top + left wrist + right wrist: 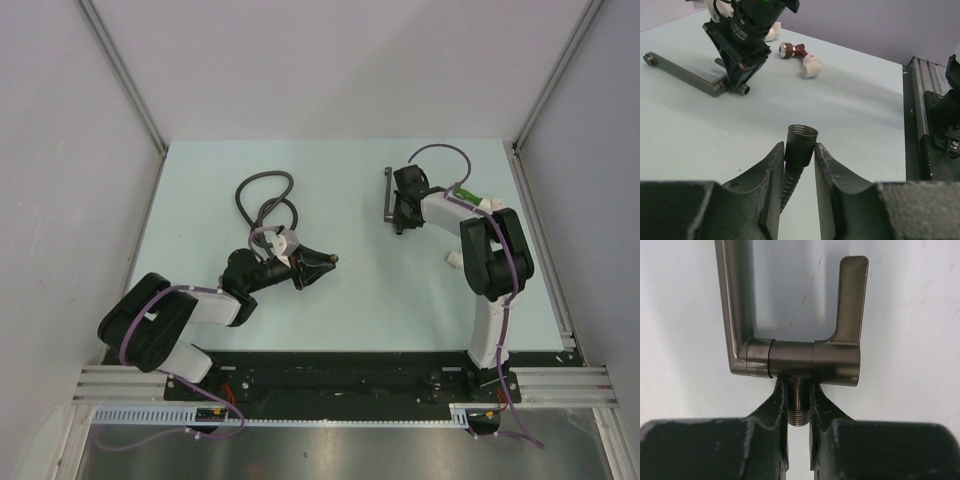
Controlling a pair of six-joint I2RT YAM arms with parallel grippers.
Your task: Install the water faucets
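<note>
Right gripper (799, 390) pinches the slim grey-brown metal faucet (790, 359) by its stub (narrow hold, could swivel); left gripper (799, 148) clamps black ribbed hose (801, 136).

A: First entry, faucet (790, 360)?
B: Dark grey-brown, brushed sheen.
A: Next, hose (801, 142)?
B: Black, ribbed; smooth black collar.
A: Then fitting (799, 50)?
B: Dark red body, white end, silvery knurled cap.
A: The surface (380, 300)?
B: Plain pale mint.
A: And left pincer (799, 150), right pincer (799, 395)?
B: Both matt black.
</note>
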